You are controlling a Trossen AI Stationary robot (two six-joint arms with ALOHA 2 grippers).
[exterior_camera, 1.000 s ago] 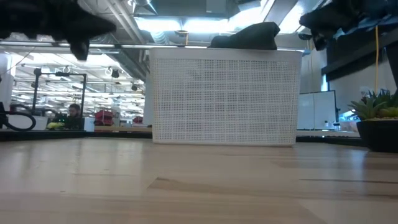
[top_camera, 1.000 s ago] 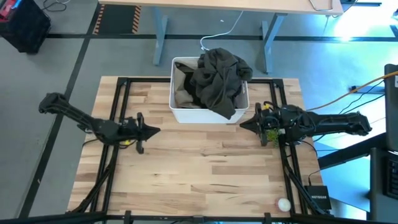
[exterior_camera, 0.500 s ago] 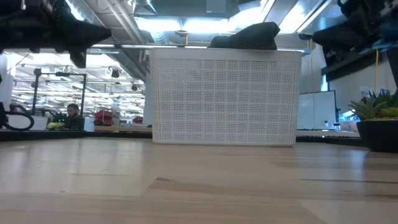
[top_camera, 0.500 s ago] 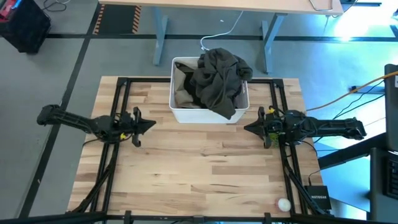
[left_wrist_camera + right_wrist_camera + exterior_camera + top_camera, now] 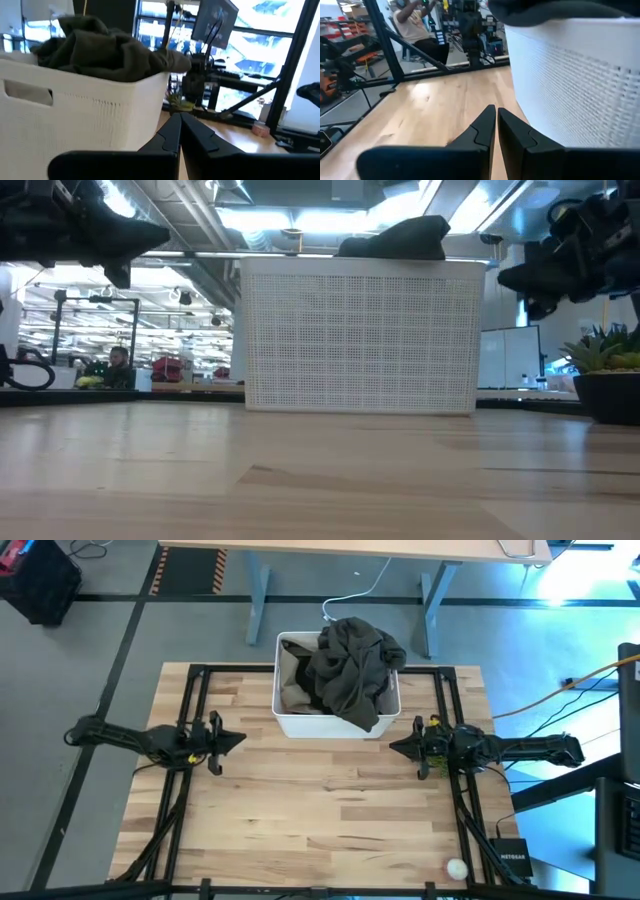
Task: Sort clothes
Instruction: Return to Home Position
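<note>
I see the wooden table (image 5: 320, 820) filling most of the high view. The white bin (image 5: 278, 690) stands at the middle of its far edge. All the clothes I can find are piled in that bin. A dark olive-grey garment (image 5: 350, 665) is heaped on top, rising above the rim and hanging over the near wall. A tan garment (image 5: 292, 695) shows beneath it on the bin's left side. Darker fabric lies between them, but I cannot tell what it is.

My left gripper (image 5: 238, 739) hangs above the table's left side, pointing inward and well apart from the bin. Its wrist view shows the jaws pressed together on nothing. My right gripper (image 5: 393, 748) sits above the right side, near the bin's near right corner but not touching it. Its jaws are drawn narrow and empty too. A small white round object (image 5: 456, 867) lies at the near right corner.
</note>
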